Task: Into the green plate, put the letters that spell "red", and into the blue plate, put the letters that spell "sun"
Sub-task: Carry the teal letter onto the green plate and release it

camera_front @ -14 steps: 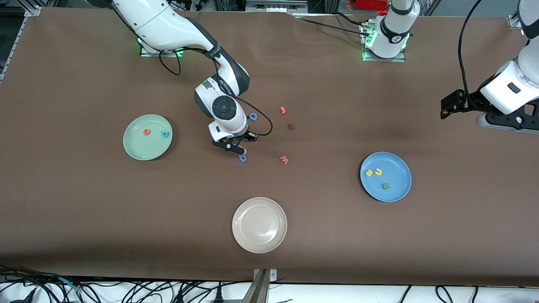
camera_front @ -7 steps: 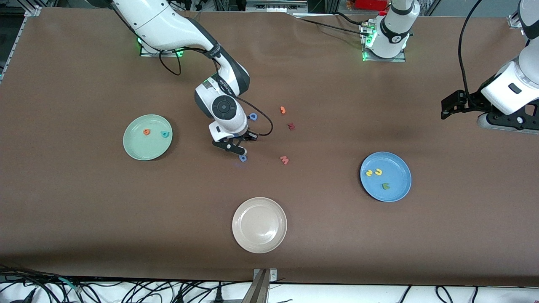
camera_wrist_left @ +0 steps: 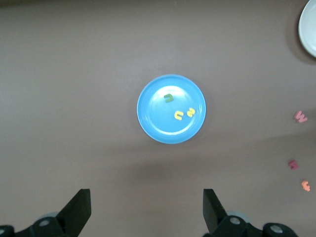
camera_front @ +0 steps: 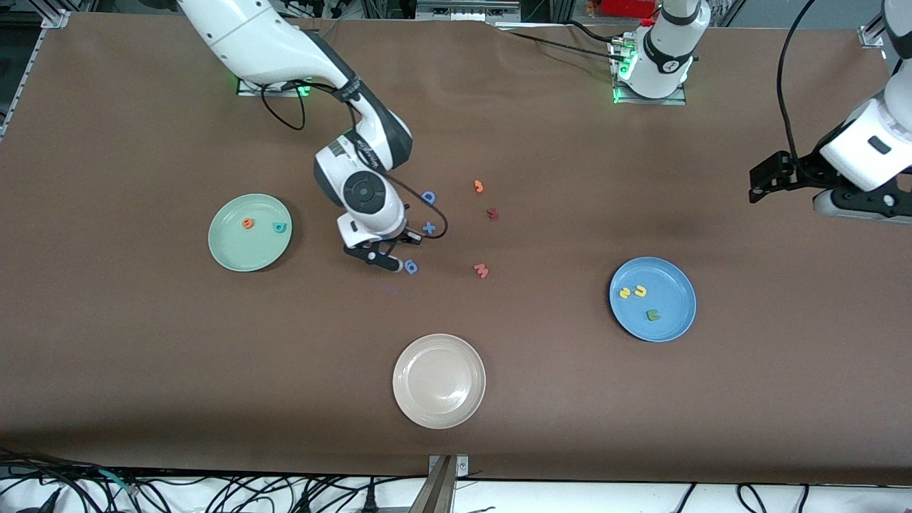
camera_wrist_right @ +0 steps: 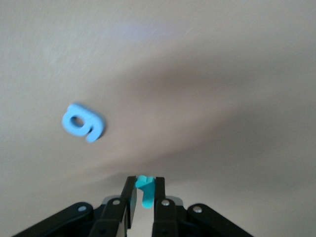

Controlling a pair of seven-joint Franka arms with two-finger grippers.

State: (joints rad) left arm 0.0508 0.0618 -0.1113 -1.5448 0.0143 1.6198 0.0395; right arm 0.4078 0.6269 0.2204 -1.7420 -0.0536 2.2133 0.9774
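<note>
My right gripper (camera_front: 385,258) hangs just over the table between the green plate (camera_front: 229,251) and the loose letters, shut on the thin teal "r" (camera_wrist_right: 144,191). That "r" stands upright between the fingers of the right gripper (camera_wrist_right: 143,181). On the green plate lie the orange "e" (camera_front: 247,223) and the teal "d" (camera_front: 280,227). The blue plate (camera_front: 673,320) holds the yellow "s" (camera_front: 625,293), yellow "u" (camera_front: 640,290) and green "n" (camera_front: 652,314). My left gripper (camera_front: 766,174) waits open, high over the left arm's end of the table, looking down on the blue plate (camera_wrist_left: 157,124).
A blue "g"-like piece (camera_front: 411,267) lies right beside the right gripper. Close by are a blue cross (camera_front: 428,228), a blue "D" (camera_front: 428,197), an orange hook (camera_front: 479,187), a dark red piece (camera_front: 491,213) and a red "w" (camera_front: 482,271). A beige plate (camera_front: 439,381) sits nearer the front camera.
The right gripper has closed on the teal "r" and shifted toward the green plate, uncovering the blue cross. The left arm has barely moved.
</note>
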